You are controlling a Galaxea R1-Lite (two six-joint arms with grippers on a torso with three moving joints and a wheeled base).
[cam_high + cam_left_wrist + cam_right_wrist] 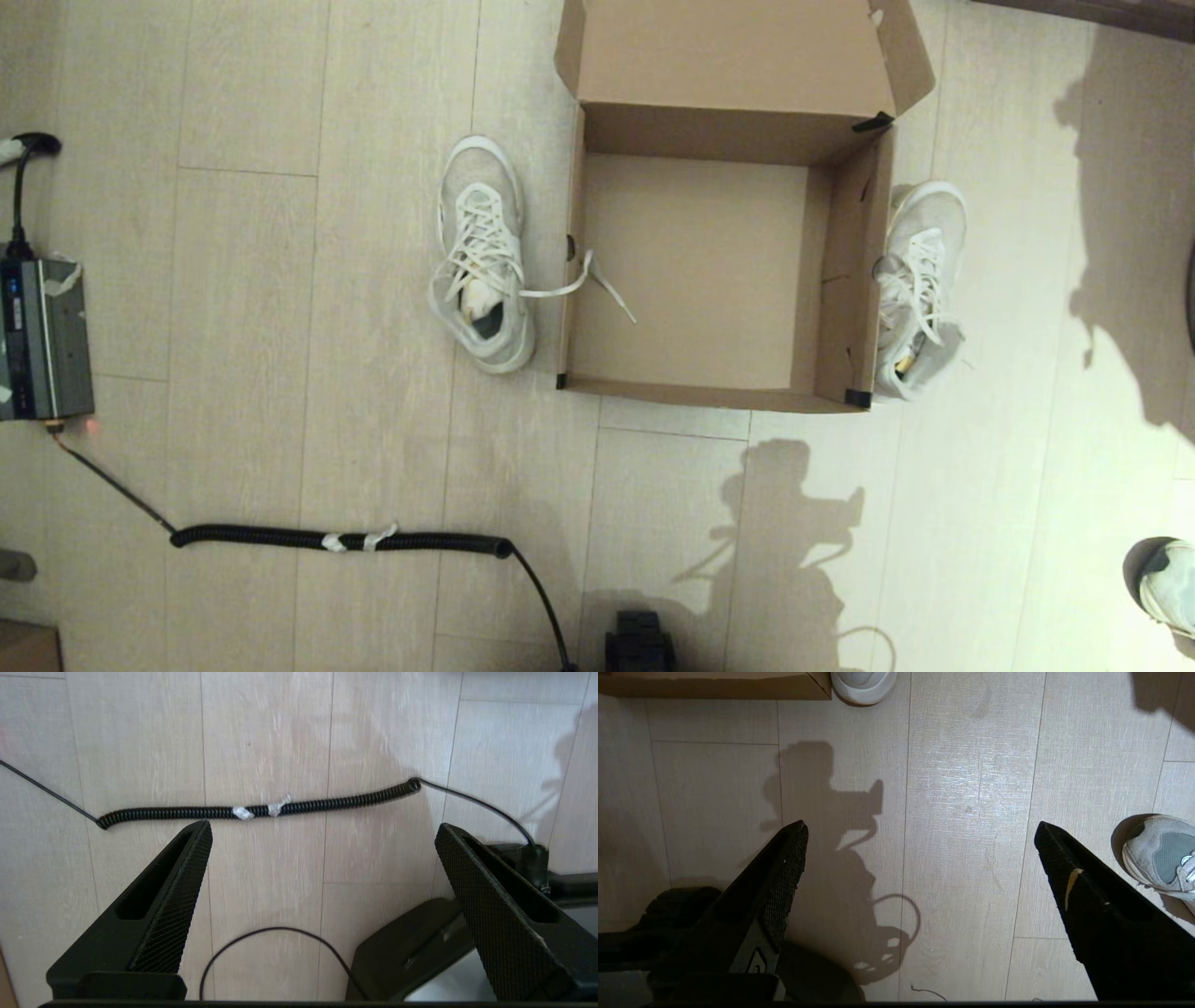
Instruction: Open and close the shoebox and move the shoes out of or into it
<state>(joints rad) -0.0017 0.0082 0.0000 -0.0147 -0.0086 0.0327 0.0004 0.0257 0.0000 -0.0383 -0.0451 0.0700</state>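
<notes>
In the head view the shoebox (695,271) stands open and empty on the pale plank floor (280,280), its flap lid (733,56) folded back on the far side. The two shoes are outside it: the left shoe (481,257) just beside the box's left wall with one lace (597,280) hanging over that wall into the box, the right shoe (920,289) against the box's right wall. I judge the shoes must now go in; it is better to take each by the firm heel collar or thick sole, not the soft mesh, and to mind the loose lace. The box is plain brown cardboard, stiff and square, with black tape at the corners. No arm shows here. In the left wrist view the left gripper (322,830) hangs over bare floor, well apart from the box, fingers spread wide and empty, above a black coiled cable (257,809). In the right wrist view the right gripper (920,830) is likewise wide apart, empty, with the box's near corner (803,688) and a rounded white shoe end (864,683) beyond it.
</notes>
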